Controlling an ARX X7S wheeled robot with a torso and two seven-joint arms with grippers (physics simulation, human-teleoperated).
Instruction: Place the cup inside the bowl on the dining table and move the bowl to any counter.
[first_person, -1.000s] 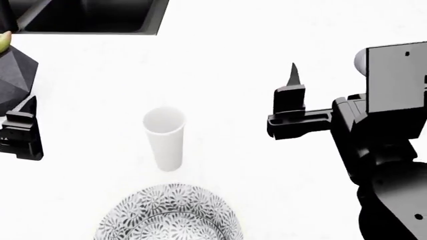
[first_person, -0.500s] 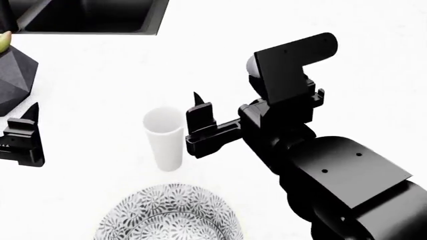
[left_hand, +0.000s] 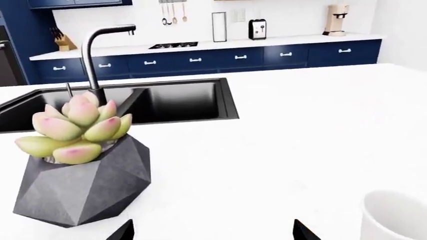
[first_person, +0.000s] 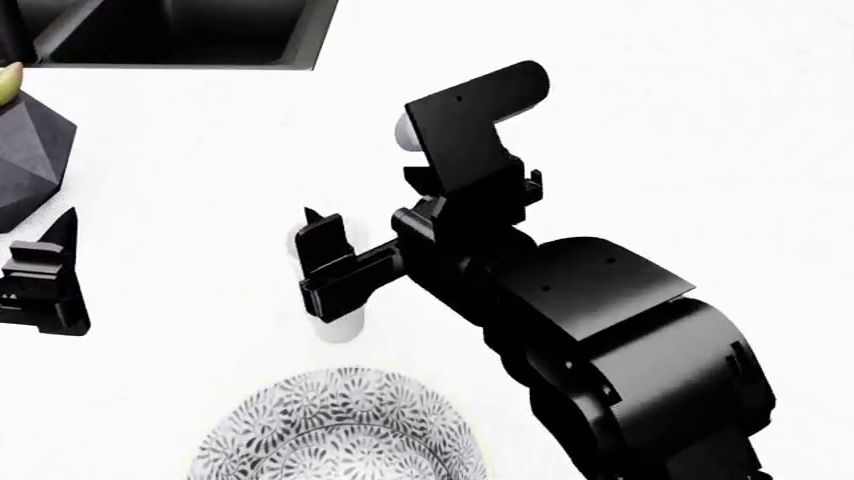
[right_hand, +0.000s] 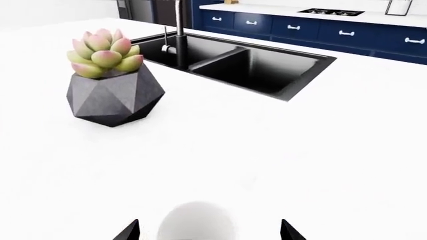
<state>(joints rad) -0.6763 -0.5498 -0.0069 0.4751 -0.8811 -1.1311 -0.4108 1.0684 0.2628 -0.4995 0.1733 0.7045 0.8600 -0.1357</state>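
a home kitchen is showing here: a black double sink (right_hand: 247, 65) with tall faucet (left_hand: 97, 55) sitting in the white counter (left_hand: 320, 130), navy cabinets (left_hand: 267, 54), a cooktop (left_hand: 173, 45) and toaster (left_hand: 257, 29) lining the back wall.

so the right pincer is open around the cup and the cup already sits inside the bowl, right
Not quite. The right pincer is open around the cup, but the cup stands on the white top, beyond the bowl, not inside it. The head view shows this.
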